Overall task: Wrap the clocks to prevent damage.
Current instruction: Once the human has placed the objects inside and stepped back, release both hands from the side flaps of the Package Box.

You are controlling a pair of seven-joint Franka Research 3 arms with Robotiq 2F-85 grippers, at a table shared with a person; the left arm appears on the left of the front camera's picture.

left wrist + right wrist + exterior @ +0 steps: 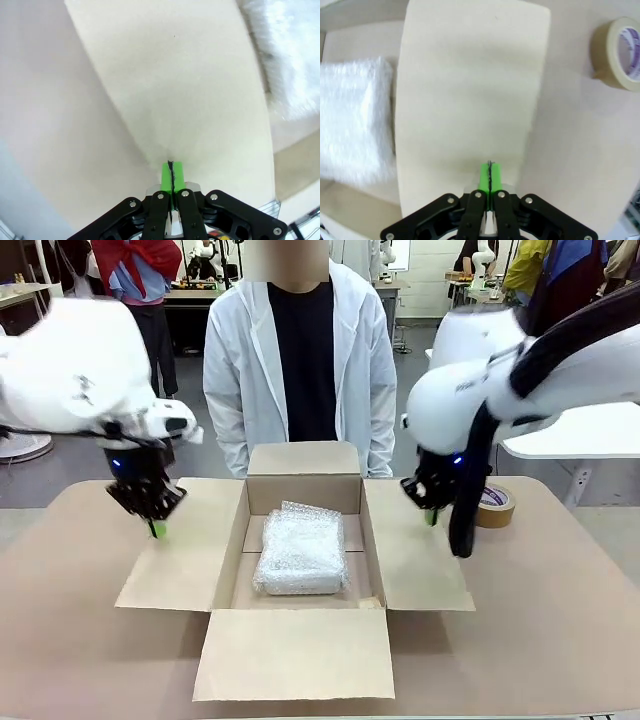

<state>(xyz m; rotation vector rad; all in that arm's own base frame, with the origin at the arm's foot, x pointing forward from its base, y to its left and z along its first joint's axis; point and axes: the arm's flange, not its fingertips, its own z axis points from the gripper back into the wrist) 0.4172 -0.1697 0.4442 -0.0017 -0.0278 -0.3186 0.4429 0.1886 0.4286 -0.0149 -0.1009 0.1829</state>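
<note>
One bubble-wrapped clocks bundle (301,552) lies inside one open cardboard box (303,495), with the left gripper (155,528) and the right gripper (432,517), both pressed together and empty, over its two side flaps (190,560), and one tape roll (495,505) nearby.

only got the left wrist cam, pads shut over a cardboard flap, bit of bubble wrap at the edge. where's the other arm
Observer: The right gripper is shut as well, over the right flap of the box.
Operator: whats inside it
Observer: One bubble-wrapped bundle lies on the bottom, and all four flaps are spread open.
Operator: anything around to seal it with
Observer: A tape roll lies on the table, just to the right of the right gripper.
</note>
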